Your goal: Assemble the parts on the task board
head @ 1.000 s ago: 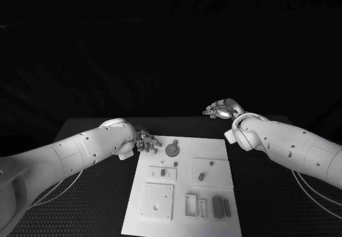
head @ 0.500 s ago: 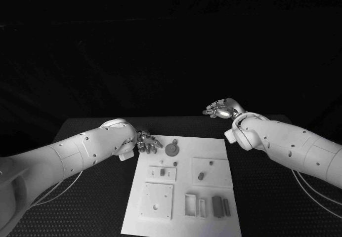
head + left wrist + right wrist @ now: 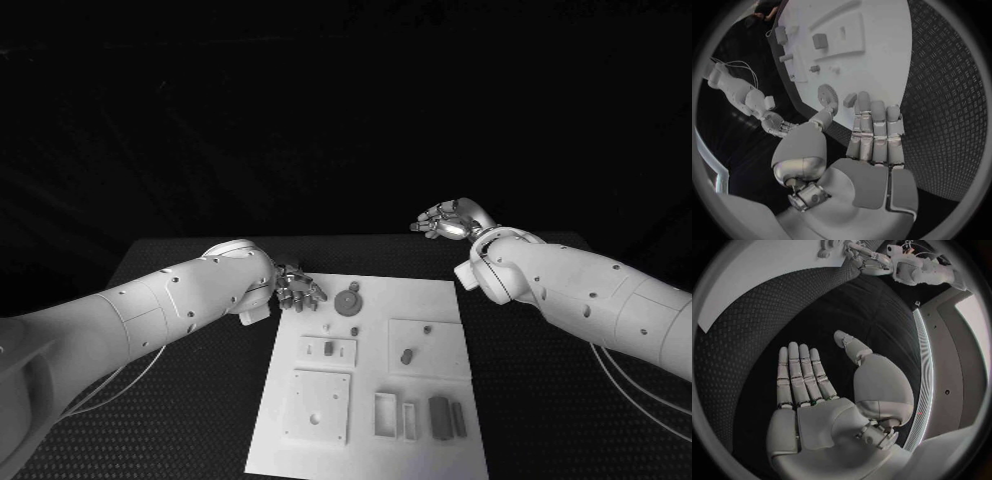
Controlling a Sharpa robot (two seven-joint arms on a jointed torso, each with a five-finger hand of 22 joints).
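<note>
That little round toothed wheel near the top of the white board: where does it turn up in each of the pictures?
Head view: the small grey gear wheel lies at the white task board's far end, just right of the left hand.
Left wrist view: same gear, near the board's edge, just beyond the fingertips.
Right wrist view: I cannot pick it out.
Shared landmark: the board's edge.

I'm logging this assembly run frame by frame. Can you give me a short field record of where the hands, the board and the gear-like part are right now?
left hand: open, fingers over the board's far left corner, holding nothing
right hand: open, palm bare, raised beyond the board's far right side
task board: white plate, flat on the black table
gear-like part: lies near the board's far edge, beside the left hand's fingertips; contact cannot be told
</note>
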